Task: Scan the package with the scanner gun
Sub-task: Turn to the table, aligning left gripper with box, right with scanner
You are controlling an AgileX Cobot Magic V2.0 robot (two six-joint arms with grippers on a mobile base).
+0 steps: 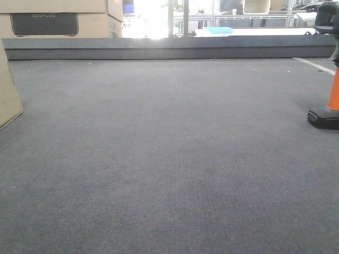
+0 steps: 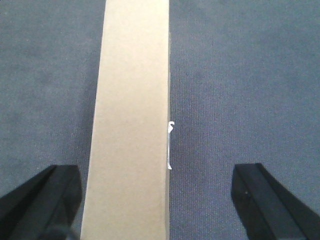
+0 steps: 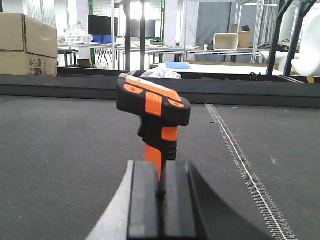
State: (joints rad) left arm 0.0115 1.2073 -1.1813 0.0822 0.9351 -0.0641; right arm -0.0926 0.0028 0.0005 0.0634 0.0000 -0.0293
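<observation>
The package (image 2: 131, 125) is a tan cardboard box standing on its narrow edge on the grey carpeted table, with a sliver of white label at its right side. Only its corner shows at the left edge of the front view (image 1: 8, 95). My left gripper (image 2: 157, 205) hangs over it, open wide, with one finger on each side and neither touching. The scanner gun (image 3: 155, 110) stands upright on its black foot, orange handle up and dark head on top. It also shows at the right edge of the front view (image 1: 329, 103). My right gripper (image 3: 161, 200) is shut and empty just short of its handle.
Stacked cartons with a black panel (image 1: 58, 21) stand behind the table's raised dark back rim (image 1: 169, 47). A white seam line (image 3: 240, 150) runs along the carpet to the right of the scanner. Shelving and benches stand beyond the table.
</observation>
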